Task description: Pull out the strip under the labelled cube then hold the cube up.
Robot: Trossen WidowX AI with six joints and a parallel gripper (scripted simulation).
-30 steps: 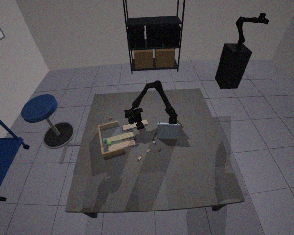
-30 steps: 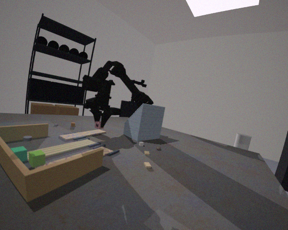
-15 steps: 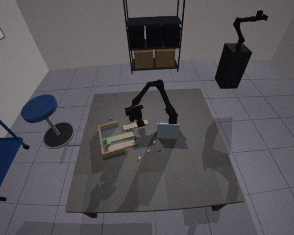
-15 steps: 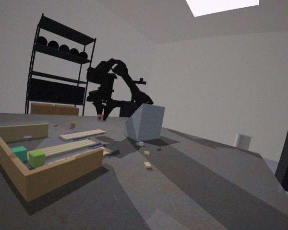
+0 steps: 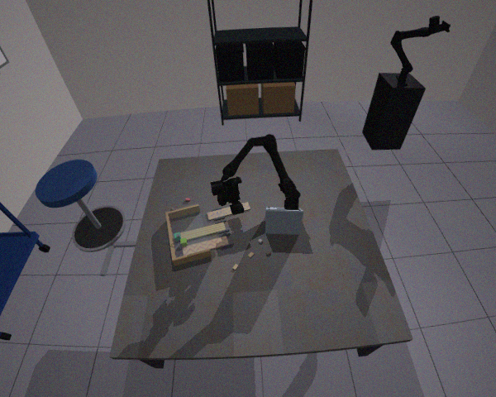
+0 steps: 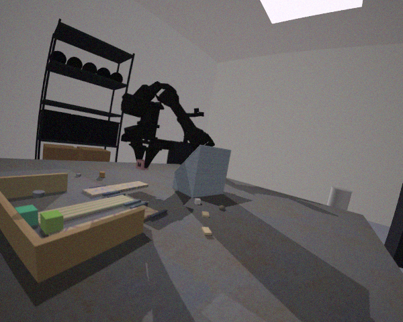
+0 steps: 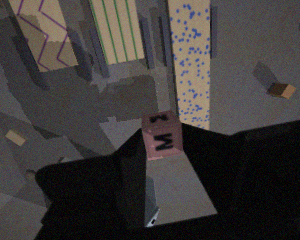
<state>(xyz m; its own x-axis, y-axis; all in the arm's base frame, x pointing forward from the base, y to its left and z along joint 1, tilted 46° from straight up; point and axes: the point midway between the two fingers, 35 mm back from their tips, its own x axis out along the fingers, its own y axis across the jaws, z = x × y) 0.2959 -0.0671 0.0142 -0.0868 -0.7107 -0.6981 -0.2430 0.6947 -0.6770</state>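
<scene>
A pink cube with a dark "M" label (image 6: 140, 164) (image 7: 163, 139) is held between the fingertips of my gripper (image 5: 237, 210) (image 6: 143, 165) (image 7: 159, 129), which is shut on it. The cube is above the table, near the blue-dotted strip (image 5: 217, 213) (image 6: 115, 188) (image 7: 191, 55); my gripper hides it in the top view. The dotted strip lies farther toward the open side than the green-lined strip (image 5: 203, 231) (image 6: 91, 206) (image 7: 117, 30) and the purple-zigzag strip (image 5: 202, 246) (image 7: 47, 37). No cube shows on the visible part of the dotted strip.
A wooden three-sided frame (image 5: 193, 258) (image 6: 91, 241) surrounds the far ends of the green-lined and purple-zigzag strips only. A teal cube (image 5: 177, 236) (image 6: 28, 215) and a lime cube (image 5: 183, 241) (image 6: 52, 221) sit inside it. A pale blue block (image 5: 283, 222) (image 6: 210, 173) stands beside the arm's base. Small pieces lie around.
</scene>
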